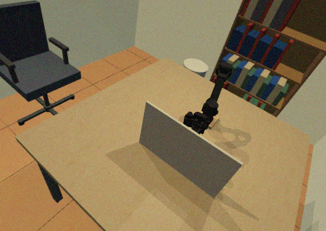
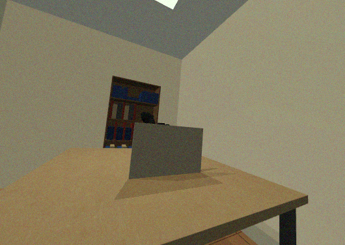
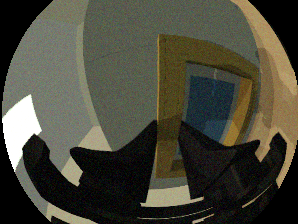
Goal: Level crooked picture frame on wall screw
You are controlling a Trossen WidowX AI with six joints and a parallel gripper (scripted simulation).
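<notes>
The picture frame [image 3: 172,55] shows in the wrist view, with a wooden border around a blue picture [image 3: 212,100]. It hangs in front of the grey upright panel [image 3: 120,65] [image 1: 184,146] [image 2: 166,152], whose plain back faces the top and exterior views and hides the frame there. My gripper [image 3: 166,124] is shut on the frame's bar that runs up and down in the wrist view, with one fingertip on each side of it. The wrist view is turned, so I cannot tell the frame's tilt reliably. The screw and the notched strip are hidden.
The panel stands on the wooden table [image 1: 92,121] [image 2: 81,210]. The black arm [image 1: 218,89] reaches in behind it, seen from the top view. A bookshelf [image 1: 307,23] [image 2: 137,78], an office chair [image 1: 46,69] and a white bin [image 1: 195,65] stand beyond the table.
</notes>
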